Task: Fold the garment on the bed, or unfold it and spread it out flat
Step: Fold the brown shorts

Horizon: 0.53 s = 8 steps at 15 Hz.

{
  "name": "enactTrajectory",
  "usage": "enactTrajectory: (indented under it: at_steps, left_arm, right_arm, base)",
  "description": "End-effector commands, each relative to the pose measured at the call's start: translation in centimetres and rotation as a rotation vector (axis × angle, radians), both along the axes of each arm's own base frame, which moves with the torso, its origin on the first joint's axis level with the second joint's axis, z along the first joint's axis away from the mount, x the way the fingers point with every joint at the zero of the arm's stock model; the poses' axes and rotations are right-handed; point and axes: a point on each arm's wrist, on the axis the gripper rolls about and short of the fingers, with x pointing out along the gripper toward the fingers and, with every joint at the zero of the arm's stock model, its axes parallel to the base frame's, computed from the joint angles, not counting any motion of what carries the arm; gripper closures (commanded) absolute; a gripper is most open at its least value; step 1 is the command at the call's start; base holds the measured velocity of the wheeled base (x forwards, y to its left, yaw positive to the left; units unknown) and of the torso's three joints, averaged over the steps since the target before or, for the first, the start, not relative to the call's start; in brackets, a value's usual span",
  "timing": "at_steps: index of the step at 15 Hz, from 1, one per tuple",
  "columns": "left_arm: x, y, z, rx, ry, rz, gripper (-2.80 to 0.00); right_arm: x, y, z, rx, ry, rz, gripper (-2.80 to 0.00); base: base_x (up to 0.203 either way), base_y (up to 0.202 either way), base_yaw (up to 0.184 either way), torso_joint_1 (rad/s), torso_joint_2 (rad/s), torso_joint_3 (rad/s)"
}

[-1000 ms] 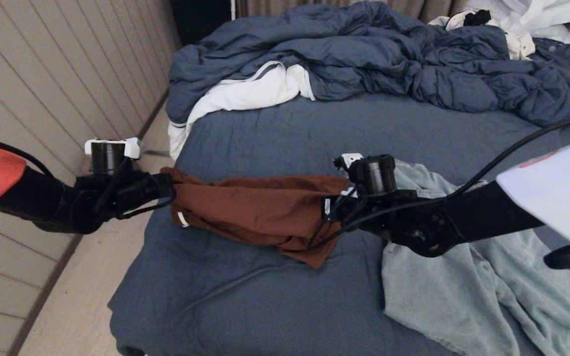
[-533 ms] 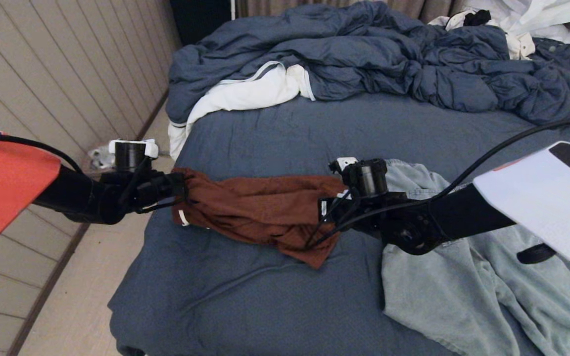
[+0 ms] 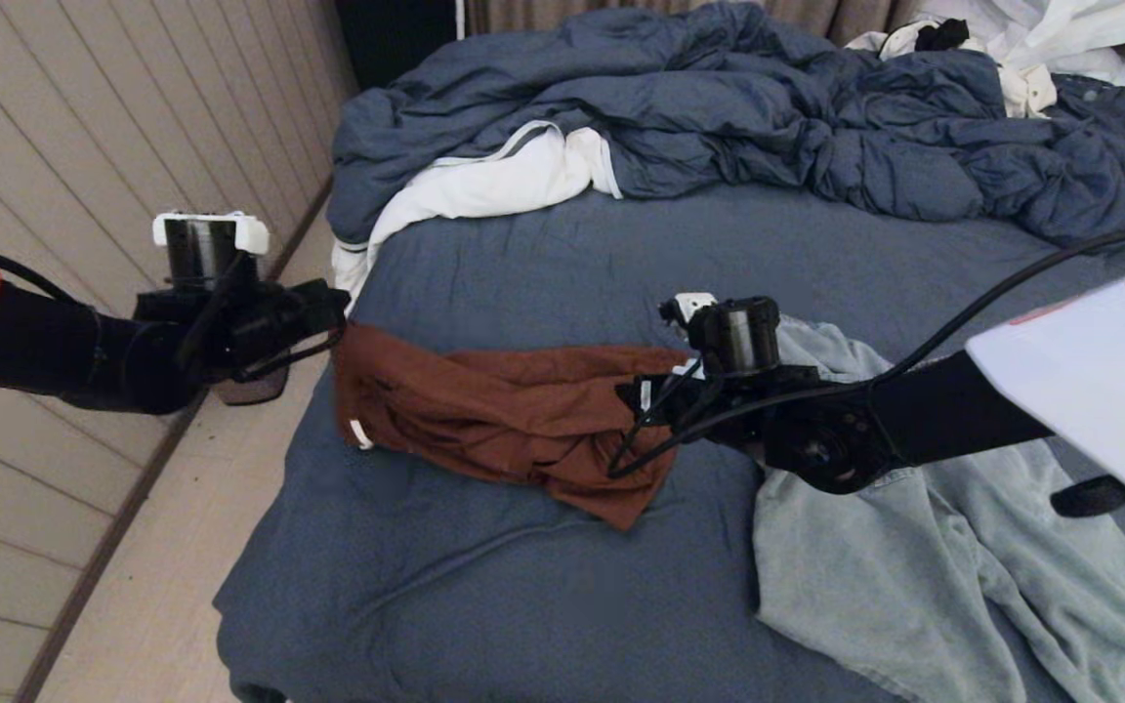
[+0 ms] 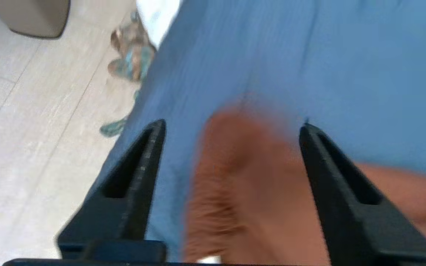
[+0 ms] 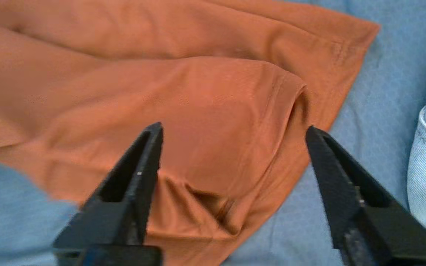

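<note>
The rust-brown garment lies bunched in a long rumpled band across the near middle of the bed, running from the bed's left edge toward its centre, with one pointed corner hanging toward the foot. It rests on the slate-blue sheet and nothing grips it. The left tool hangs just off the garment's left end, above the bed's left edge and beside the floor; in the left wrist view its two black fingers stand wide apart, with the brown cloth lying loose below and between them, and no cloth is pinched. The right tool sits over the garment's right end; in the right wrist view its fingers are likewise spread wide, with a folded hem of the garment lying on the sheet under the gap, not clamped. Just to the right of the brown garment, under the right arm, lies a pale blue denim piece, spread loosely toward the bed's near right corner, its edge touching or very close to the brown cloth. At the head of the bed a puffy blue duvet is heaped in folds, its white lining spilling out at the left. White clothing is piled in the far right corner. A panelled wall runs along the left side.
</note>
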Motion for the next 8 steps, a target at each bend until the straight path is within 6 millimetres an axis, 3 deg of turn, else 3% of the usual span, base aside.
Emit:
enactTrajectory:
  at_steps: [1,6,8]
  left_arm:
    - [-2.1,0.5,2.1,-0.036,-0.040,0.028,-2.80]
    - [-2.4,0.2,-0.1,-0.021,0.031,0.011,-2.80]
    - [-3.6,-1.9,-1.6,-0.004,0.087,-0.068,-2.80]
  right_arm:
    - [-1.6,0.4,1.8,0.022,-0.032,0.026,0.00]
    - [-4.2,2.3,2.0,0.010,-0.021,0.106,0.00]
    - [-4.9,3.6,1.1,0.002,0.006,0.157,0.00]
  base:
    - [0.000,0.000,0.000,0.000,0.00,0.000]
    - [0.000,0.000,0.000,0.000,0.00,0.000]
    - [0.000,0.000,0.000,0.000,0.00,0.000]
